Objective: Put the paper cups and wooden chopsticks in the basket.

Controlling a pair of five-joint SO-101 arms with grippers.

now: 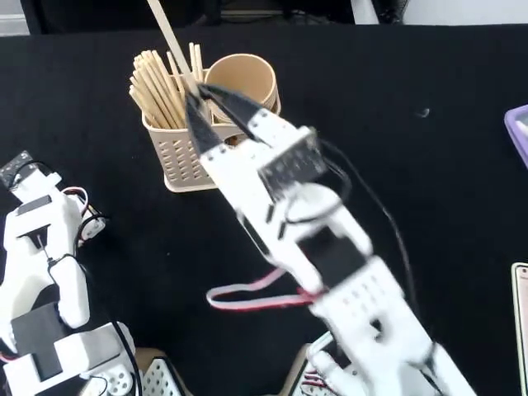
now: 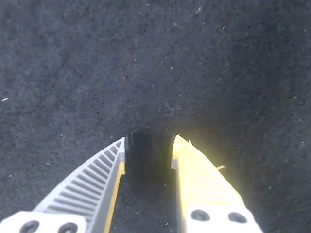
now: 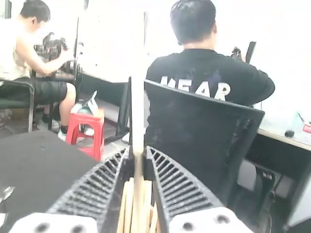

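At the left, our left gripper point(image 2: 148, 143) hangs over the black cloth point(image 2: 146, 58), its jaws a little apart with nothing between them. Further right stands the basket point(image 1: 177, 161), with a bundle of chopsticks point(image 1: 161, 87) upright in its left part and a paper cup point(image 1: 243, 76) in its right. Over it our right gripper point(image 1: 205, 106) is clamped on a single chopstick point(image 1: 169, 37), most of whose length leans up beyond the jaws. We judge the stick light, stiff and smooth, apt to pivot between the pads; a hold nearer the middle would steady it. The cup we judge light and easily crushed, best taken gently at the rim
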